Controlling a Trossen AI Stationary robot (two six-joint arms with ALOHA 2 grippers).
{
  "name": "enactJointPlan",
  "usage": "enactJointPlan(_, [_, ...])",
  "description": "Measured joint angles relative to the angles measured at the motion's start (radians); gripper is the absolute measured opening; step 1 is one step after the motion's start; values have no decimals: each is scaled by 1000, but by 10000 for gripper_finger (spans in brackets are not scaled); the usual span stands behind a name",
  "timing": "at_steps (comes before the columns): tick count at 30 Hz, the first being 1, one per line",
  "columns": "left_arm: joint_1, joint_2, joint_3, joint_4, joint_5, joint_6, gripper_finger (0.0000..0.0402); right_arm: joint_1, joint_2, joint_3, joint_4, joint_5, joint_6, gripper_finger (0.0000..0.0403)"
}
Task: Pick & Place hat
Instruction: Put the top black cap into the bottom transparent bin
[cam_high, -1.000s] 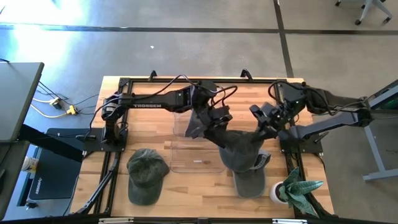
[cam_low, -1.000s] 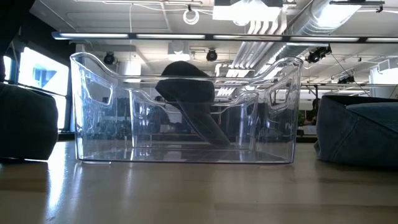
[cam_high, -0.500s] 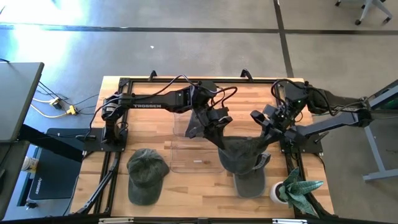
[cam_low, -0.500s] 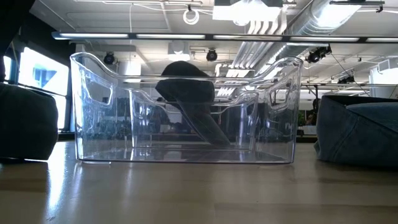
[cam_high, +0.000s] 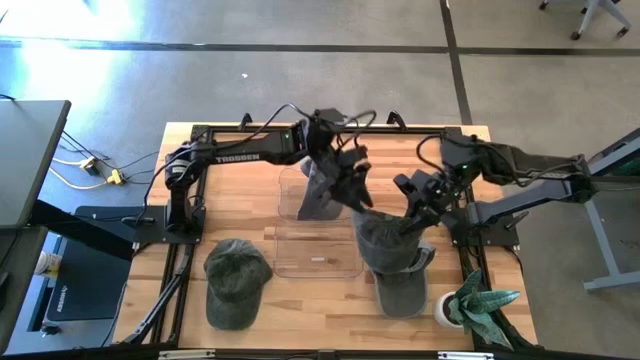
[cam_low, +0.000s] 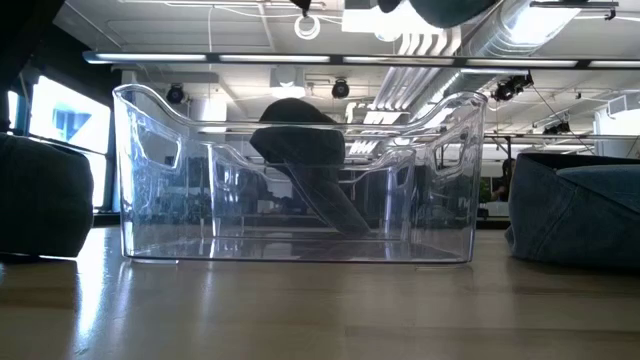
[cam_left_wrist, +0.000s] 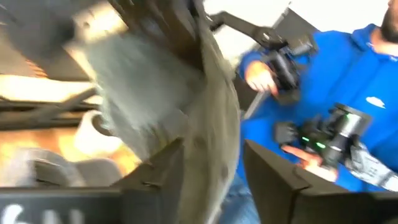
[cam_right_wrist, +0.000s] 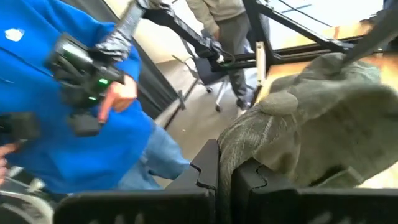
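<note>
Hat (cam_high: 385, 238): hangs between my two hands, above the tabletop (cam_high: 250, 175) beside the clear bin (cam_high: 315, 245).
Right hand (cam_high: 412, 222): clamped tight on its fabric.
Left hand (cam_high: 352, 192): at its other edge; grip unclear.

We reach left arm across table's middle, left gripper (cam_high: 352, 190) pointed sideways, fingers parted. Our right gripper (cam_high: 412, 222) sits just beside it, fingers (cam_right_wrist: 205, 171) pinched shut on fabric.
</note>
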Motion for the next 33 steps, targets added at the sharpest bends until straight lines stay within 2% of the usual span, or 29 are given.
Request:
enactJointPlan(5, [-24, 0, 0, 121, -33, 0, 213, 0, 17, 0, -6, 61, -59, 6])
enactJointPlan(10, [-91, 0, 0, 141, -71, 9, 224, 0, 18, 0, -26, 117, -84, 3])
enactJointPlan(13, [-120, 0, 0, 134, -152, 35, 225, 0, 18, 0, -37, 143, -89, 8])
enactJointPlan(17, [-132, 0, 0, 133, -272, 83, 225, 0, 17, 0, -37, 139, -102, 6])
enactJointPlan(27, [-126, 0, 0, 74, -292, 81, 225, 0, 18, 0, -37, 137, -98, 7])
enactJointPlan(33, [-113, 0, 0, 83, -361, 82, 225, 4, 18, 0, -17, 40, -71, 6])
